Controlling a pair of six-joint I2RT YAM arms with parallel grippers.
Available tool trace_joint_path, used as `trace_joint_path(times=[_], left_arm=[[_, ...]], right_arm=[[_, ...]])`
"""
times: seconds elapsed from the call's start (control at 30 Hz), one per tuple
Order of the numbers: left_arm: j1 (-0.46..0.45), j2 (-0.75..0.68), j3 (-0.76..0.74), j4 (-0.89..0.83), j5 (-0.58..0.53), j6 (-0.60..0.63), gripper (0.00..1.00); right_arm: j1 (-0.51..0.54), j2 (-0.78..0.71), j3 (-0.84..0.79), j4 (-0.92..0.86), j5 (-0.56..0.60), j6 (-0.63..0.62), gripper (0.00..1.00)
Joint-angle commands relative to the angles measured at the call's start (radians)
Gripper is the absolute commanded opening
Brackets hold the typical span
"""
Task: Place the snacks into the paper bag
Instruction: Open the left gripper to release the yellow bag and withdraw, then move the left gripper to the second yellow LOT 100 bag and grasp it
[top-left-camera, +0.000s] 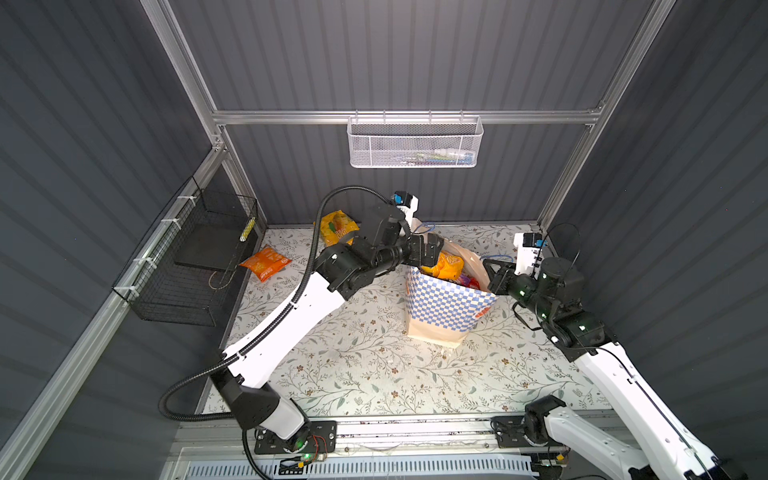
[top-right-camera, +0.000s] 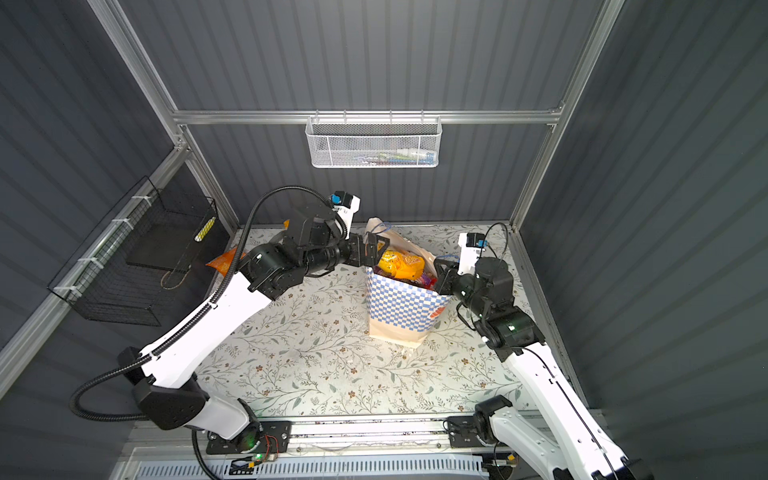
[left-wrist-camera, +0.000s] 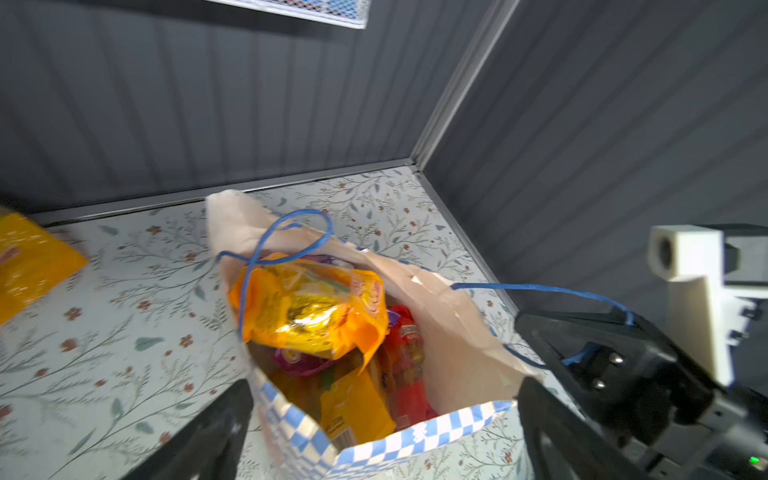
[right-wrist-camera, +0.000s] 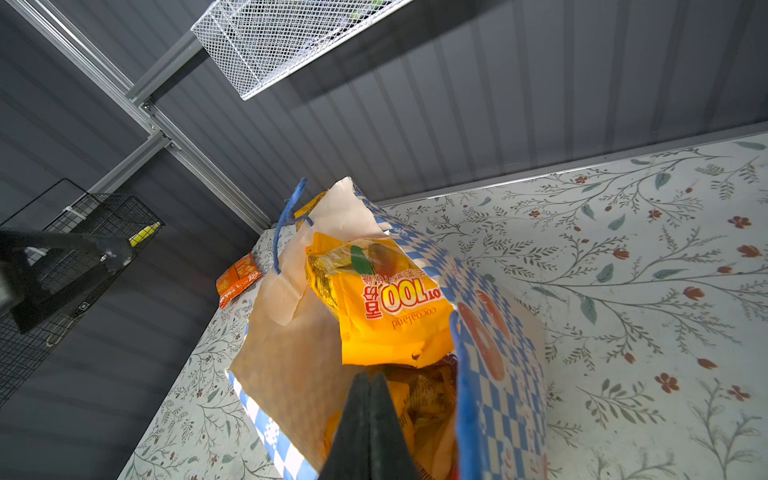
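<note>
The step in hand looks like a drop into the bag, with two snacks yet to fetch. At the far left of the table (top-left-camera: 353, 353) lies the small orange packet (top-left-camera: 266, 262), just beside the black wire basket (top-left-camera: 187, 266), and a yellow packet (top-left-camera: 338, 227) rests against the back wall. The left claw (top-left-camera: 433, 251) hangs over the mouth of the paper bag (top-left-camera: 444, 303) with its jaws wide apart and empty. Under it a yellow "100" packet (top-left-camera: 449, 266) lies on top of red and purple ones inside. The bag stands upright right of centre. The right claw (right-wrist-camera: 369, 380) is together at the bag's rim, and a blue cord handle (left-wrist-camera: 540, 289) runs to it, though whether it pinches the cord I cannot tell. Next, I judge, the left arm must rise clear of the rim and handle, then reach back for the nearer yellow packet.
</note>
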Motion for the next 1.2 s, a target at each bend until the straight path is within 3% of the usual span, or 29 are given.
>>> trace_joint_path(times=[0.0,0.13,0.43,0.53,0.8,1.17], left_arm=[[0.025,-0.055,-0.066,0.017,-0.180,-0.003,1.00],[0.073,-0.082,-0.144,0.006,-0.238,-0.041,1.00],[0.371,-0.001,-0.275,0.088,0.019,-0.151,1.00],[0.452,0.086,-0.273,0.113,0.041,-0.163,1.00],[0.604,0.412,-0.111,0.087,0.041,-0.172,1.00],[0.673,0.768,0.206,0.076,0.057,-0.131,0.96]], right_arm=[[0.004,-0.008,0.017,-0.004,0.008,-0.010,0.03],[0.004,-0.007,0.017,-0.004,0.009,-0.010,0.03],[0.004,-0.004,0.017,-0.003,0.007,-0.013,0.03],[0.003,-0.005,0.017,-0.003,0.007,-0.012,0.03],[0.004,-0.002,0.017,-0.002,0.007,-0.015,0.03],[0.003,0.019,0.016,0.004,-0.003,-0.013,0.03]])
